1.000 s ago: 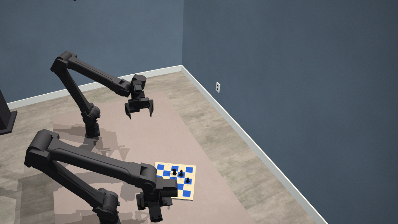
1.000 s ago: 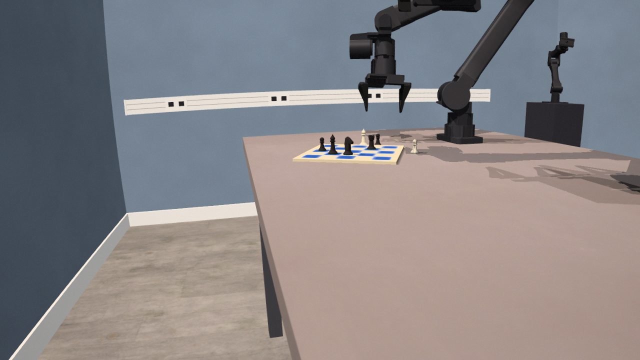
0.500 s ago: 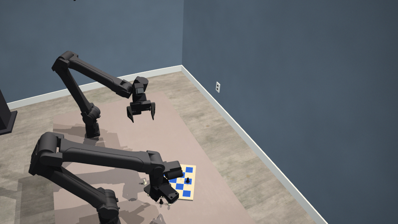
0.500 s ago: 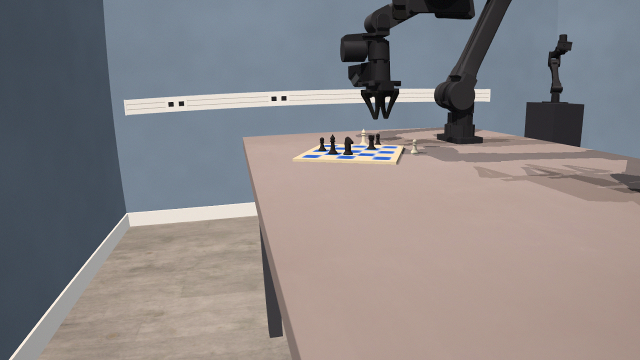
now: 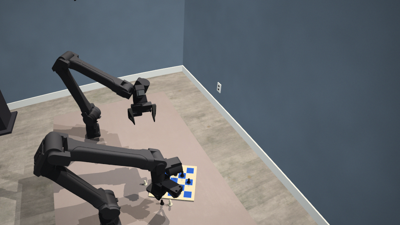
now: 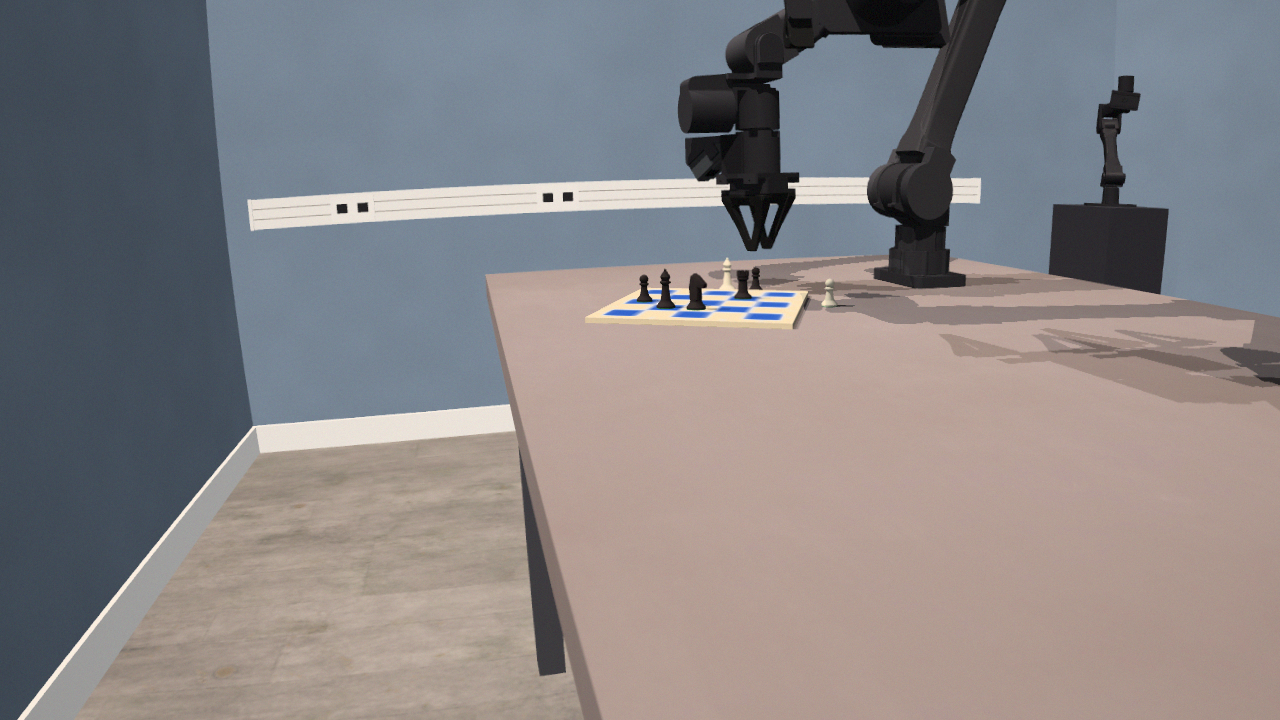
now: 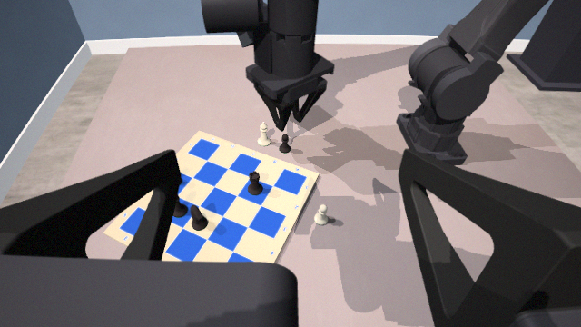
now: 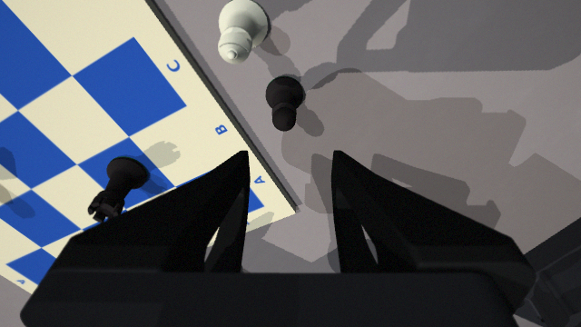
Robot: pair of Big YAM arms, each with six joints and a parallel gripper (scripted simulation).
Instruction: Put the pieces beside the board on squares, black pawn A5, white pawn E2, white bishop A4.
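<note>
Right gripper [image 6: 761,248] [image 7: 291,125] [image 8: 290,151]: directed downward, fingers partly open, held beneath a bent arm; its fingertips appear hidden in the top view. Left gripper [image 5: 144,123] [image 7: 289,152]: wide open, fingers angled downward, its arm folded at a raised elbow.

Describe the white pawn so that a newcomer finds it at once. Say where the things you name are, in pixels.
On the table stands a blue and cream board [image 5: 191,199] [image 6: 689,323] [image 7: 295,218]. Beside it, alone, is the white pawn [image 5: 145,183] [image 6: 828,295] [image 7: 321,215]. The taller white bishop [image 5: 170,203] [image 6: 726,274] [image 7: 263,135] [image 8: 241,27] has a black pawn [image 5: 162,202] [image 6: 755,278] [image 7: 284,143] [image 8: 284,102] next to it.
</note>
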